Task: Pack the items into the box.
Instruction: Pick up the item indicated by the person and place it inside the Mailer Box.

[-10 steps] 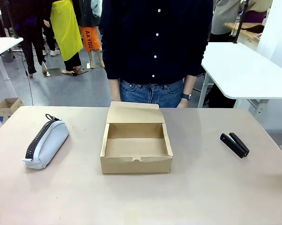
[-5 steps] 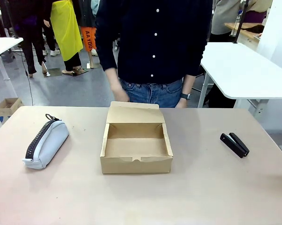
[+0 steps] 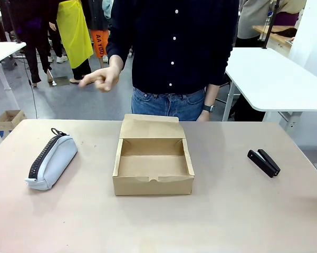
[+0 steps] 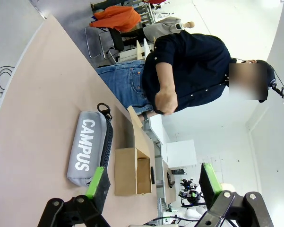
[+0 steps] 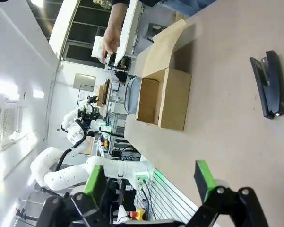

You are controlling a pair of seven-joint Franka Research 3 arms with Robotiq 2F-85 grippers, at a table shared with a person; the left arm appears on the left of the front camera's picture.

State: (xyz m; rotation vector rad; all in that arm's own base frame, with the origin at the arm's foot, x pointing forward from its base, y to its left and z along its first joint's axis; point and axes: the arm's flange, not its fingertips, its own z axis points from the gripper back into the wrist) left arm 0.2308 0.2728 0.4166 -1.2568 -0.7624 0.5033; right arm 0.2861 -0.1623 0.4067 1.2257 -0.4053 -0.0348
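Nothing is packed yet: the box [image 3: 153, 163] sits open and empty mid-tabletop [image 3: 158, 221], toward the far edge, with the pouch [image 3: 53, 161] near the left edge and the stapler [image 3: 263, 162] near the right edge, both well apart from it. The left gripper [image 4: 153, 177] and right gripper [image 5: 149, 176] hang spread wide, holding nothing. The front view looks into the bare box, whereas the left wrist view gives the pouch's side, printed CAMPUS.

In front view, person's raised hand [image 3: 99, 79] blurring with motion. In right wrist view, box [image 5: 172, 104] hiding most of pouch [image 5: 131, 94]. In left wrist view, left pincer [image 4: 152, 169] pad [image 4: 97, 182] covering pouch's near end.
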